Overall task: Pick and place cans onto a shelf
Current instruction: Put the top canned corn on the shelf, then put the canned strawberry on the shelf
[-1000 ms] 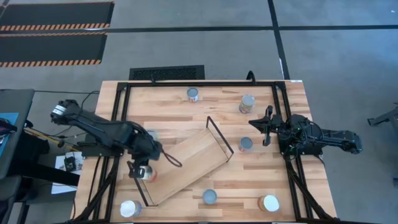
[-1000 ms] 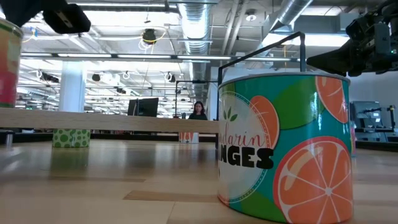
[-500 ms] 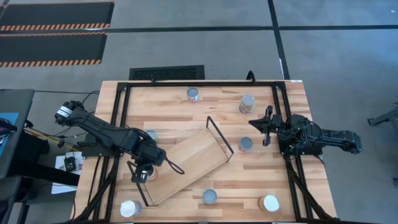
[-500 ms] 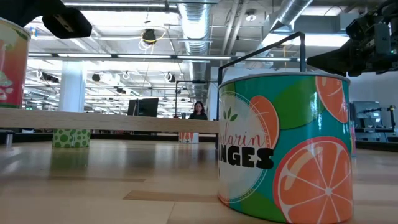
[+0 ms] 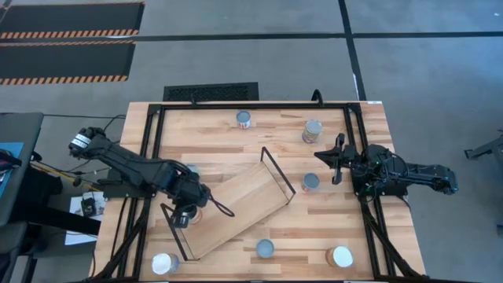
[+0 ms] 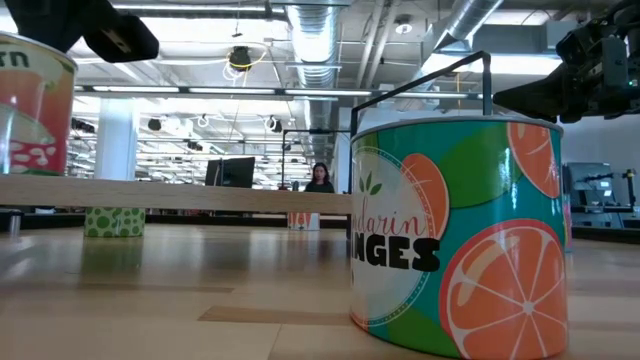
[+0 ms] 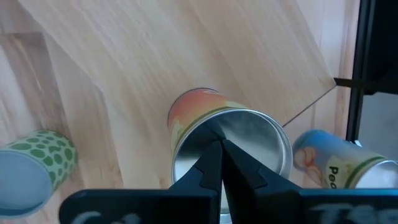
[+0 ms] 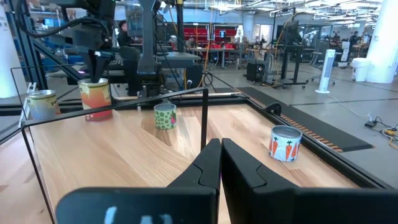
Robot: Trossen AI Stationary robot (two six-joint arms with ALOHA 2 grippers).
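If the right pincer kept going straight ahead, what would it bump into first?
Probably the shelf's black wire frame, which stands right ahead of the right pincer. Depth is hard to judge.

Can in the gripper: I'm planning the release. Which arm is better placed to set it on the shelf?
Left. The left gripper grips the can right at the shelf; the right gripper waits beyond the shelf's other end.

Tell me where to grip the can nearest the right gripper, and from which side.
Grip the can across its curved wall, coming straight down: it stands upright, round top up, apart from the shelf's wire frame, probably leaving room for both fingers.
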